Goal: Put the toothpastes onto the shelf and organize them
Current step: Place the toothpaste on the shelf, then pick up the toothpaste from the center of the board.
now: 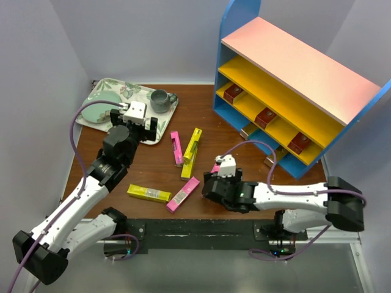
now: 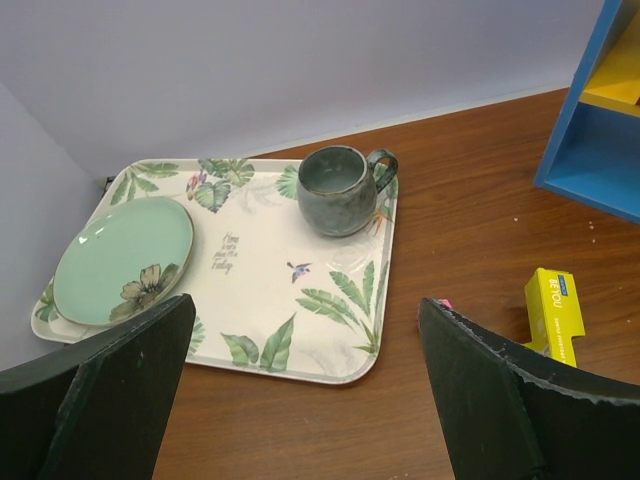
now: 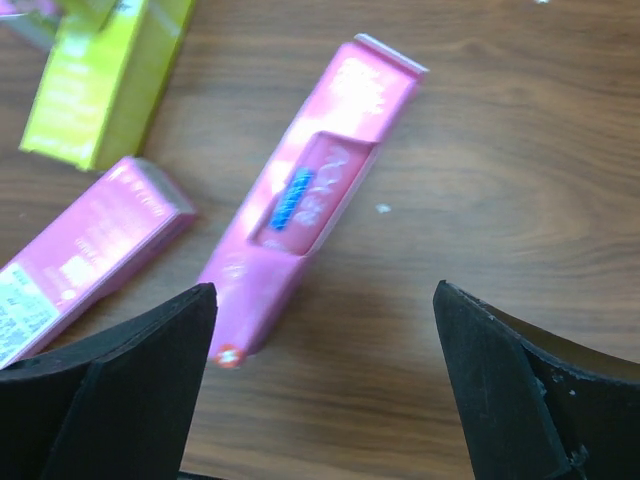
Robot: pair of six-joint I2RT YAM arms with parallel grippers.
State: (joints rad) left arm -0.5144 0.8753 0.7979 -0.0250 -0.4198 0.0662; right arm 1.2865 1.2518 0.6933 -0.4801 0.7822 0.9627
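Several toothpastes lie loose mid-table: a pink carton (image 1: 176, 148), two yellow ones (image 1: 193, 144) (image 1: 148, 193) and another pink one (image 1: 183, 194). My right gripper (image 1: 208, 185) (image 3: 325, 385) hangs open low over the wood. A pink carton (image 3: 310, 195) lies just ahead of it, its near end by the left finger (image 3: 110, 390), not between the jaws. My left gripper (image 1: 135, 125) (image 2: 305, 395) is open and holds nothing, at the near corner of the floral tray (image 2: 300, 368). The shelf (image 1: 293, 67) stands back right with dark red cartons (image 1: 266, 116) on a yellow board.
The floral tray (image 1: 101, 91) at back left carries a grey-green mug (image 1: 160, 101) (image 2: 340, 188) and a pale green plate (image 2: 125, 258). A yellow carton (image 2: 555, 312) lies right of the left gripper. Grey walls close the table on the left and at the back.
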